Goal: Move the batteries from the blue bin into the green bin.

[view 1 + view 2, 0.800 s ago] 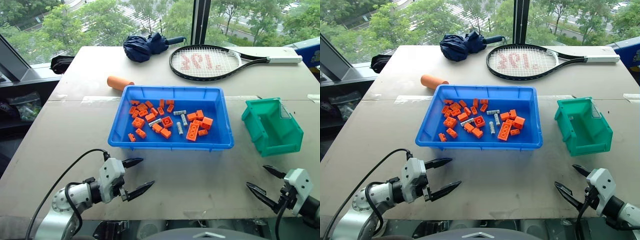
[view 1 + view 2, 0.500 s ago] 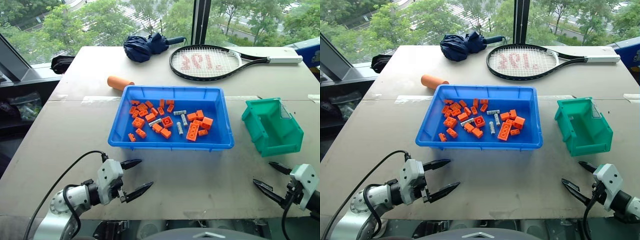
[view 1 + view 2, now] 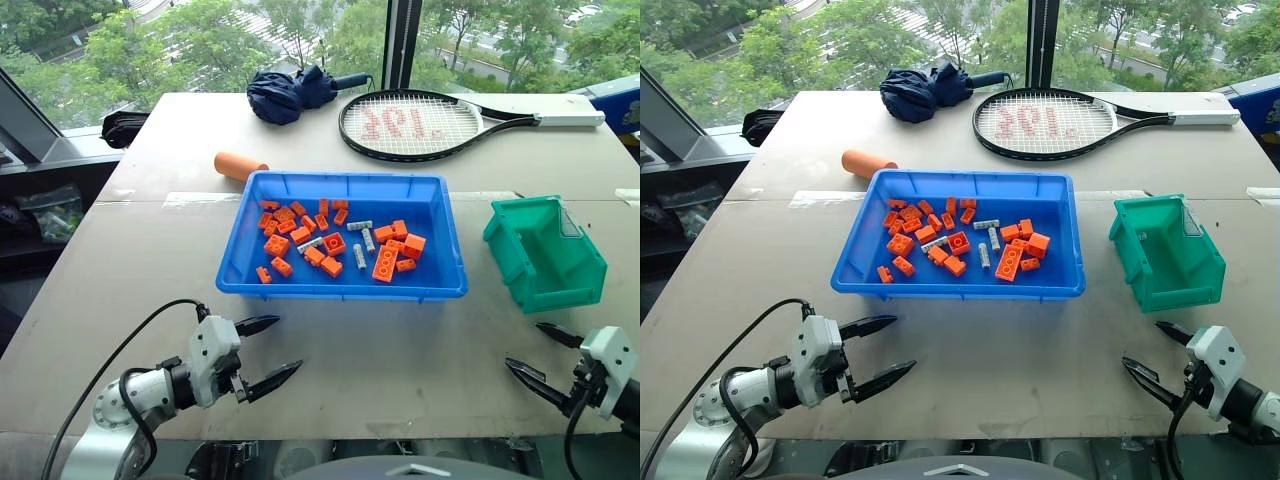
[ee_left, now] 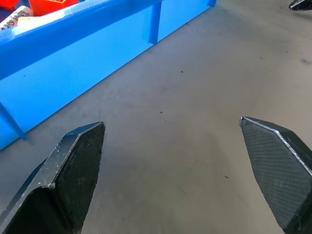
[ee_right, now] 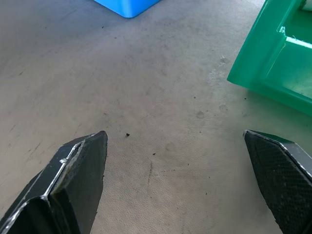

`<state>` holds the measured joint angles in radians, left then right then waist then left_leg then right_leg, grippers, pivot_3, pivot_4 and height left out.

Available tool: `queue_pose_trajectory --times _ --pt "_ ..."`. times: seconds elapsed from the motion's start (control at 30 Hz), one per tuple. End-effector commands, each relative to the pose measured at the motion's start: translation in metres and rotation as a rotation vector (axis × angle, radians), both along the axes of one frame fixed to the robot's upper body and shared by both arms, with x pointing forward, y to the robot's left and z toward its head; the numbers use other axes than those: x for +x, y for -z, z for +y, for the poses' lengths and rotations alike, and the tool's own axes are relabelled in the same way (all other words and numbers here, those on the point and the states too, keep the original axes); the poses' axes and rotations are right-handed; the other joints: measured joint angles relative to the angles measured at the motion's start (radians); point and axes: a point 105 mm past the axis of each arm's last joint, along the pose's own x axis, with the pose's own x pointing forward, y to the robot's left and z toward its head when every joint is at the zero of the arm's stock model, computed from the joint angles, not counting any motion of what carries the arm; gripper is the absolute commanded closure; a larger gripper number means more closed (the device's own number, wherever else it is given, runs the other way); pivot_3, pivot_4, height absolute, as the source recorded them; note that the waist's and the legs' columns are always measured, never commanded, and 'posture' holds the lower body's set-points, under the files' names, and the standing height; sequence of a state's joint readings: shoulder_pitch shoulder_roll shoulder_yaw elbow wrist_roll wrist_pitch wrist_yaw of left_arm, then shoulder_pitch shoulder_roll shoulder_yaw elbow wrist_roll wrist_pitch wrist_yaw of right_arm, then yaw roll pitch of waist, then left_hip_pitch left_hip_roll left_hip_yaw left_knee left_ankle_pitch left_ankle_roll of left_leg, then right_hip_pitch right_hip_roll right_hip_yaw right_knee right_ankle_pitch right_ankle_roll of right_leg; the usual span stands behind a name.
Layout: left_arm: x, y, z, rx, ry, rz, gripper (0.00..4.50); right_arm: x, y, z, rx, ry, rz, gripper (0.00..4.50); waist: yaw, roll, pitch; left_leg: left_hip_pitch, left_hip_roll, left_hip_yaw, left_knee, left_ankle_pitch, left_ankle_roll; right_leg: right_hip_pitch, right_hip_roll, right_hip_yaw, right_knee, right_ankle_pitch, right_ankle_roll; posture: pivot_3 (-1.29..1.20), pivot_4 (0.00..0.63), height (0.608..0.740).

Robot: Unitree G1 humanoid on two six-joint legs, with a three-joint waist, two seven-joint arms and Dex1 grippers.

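Left claw (image 3: pixel 267 351) spread wide; right claw (image 3: pixel 537 354) spread, both empty.

The two eye views look down and forward from above the near edge of the table (image 3: pixel 150 250), side by side, sharing nearly the whole scene: the blue bin (image 3: pixel 340 287) at centre, the green bin (image 3: pixel 545 255) to the right, the tennis racket (image 3: pixel 420 125) at the far side. The left wrist view sits low and close over the tabletop, facing the blue bin's near wall (image 4: pixel 87 53). The right wrist view, equally low, faces the green bin (image 5: pixel 278 63) and a corner of the blue bin (image 5: pixel 127 6).
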<state>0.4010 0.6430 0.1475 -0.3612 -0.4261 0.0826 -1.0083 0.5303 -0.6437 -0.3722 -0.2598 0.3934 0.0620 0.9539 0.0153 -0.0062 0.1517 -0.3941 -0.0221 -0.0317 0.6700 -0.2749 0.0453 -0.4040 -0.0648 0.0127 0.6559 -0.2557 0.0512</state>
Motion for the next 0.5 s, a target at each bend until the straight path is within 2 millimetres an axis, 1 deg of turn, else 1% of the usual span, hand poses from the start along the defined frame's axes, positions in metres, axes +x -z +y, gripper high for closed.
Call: queue_pose_trajectory --times 0.03,0.2,0.3,0.37,0.5 --pt "0.001 -0.01 0.0 -0.002 0.016 -0.038 0.0 0.002 -0.012 0.002 0.001 -0.016 -0.038 0.03 0.0 0.0 0.0 0.0 0.0 0.0 0.0 0.0 0.0 0.0 0.0 0.0 0.0 0.0 0.0 0.0 0.15 0.74" --pt "0.003 -0.013 0.0 0.0 0.04 -0.047 0.0 0.004 -0.014 0.003 0.003 -0.016 -0.047 0.03 0.0 0.0 0.0 0.0 0.0 0.0 0.0 0.0 0.0 0.0 0.0 0.0 0.0 0.0 0.0 0.0 0.15 0.74" --pt "0.001 -0.019 -0.001 -0.016 0.089 -0.046 0.0 0.001 -0.02 0.003 0.003 -0.025 -0.044 0.03 0.0 0.0 0.0 0.0 0.0 0.0 0.0 0.0 0.0 0.0 0.0 0.0 0.0 0.0 0.0 0.0 0.15 0.74" --pt "-0.003 -0.031 -0.003 -0.052 0.148 -0.053 0.0 0.0 -0.033 0.005 0.053 -0.016 -0.051 0.03 0.0 0.0 0.0 0.0 0.0 0.0 0.0 0.0 0.0 0.0 0.0 0.0 0.0 0.0 0.0 0.0 0.15 0.74" --pt "0.0 -0.061 -0.006 -0.137 0.218 -0.052 0.0 -0.003 -0.071 0.019 0.14 -0.074 -0.062 0.03 0.0 0.0 0.0 0.0 0.0 0.0 0.0 0.0 0.0 0.0 0.0 0.0 0.001 0.0 0.0 0.0 0.15 0.74"
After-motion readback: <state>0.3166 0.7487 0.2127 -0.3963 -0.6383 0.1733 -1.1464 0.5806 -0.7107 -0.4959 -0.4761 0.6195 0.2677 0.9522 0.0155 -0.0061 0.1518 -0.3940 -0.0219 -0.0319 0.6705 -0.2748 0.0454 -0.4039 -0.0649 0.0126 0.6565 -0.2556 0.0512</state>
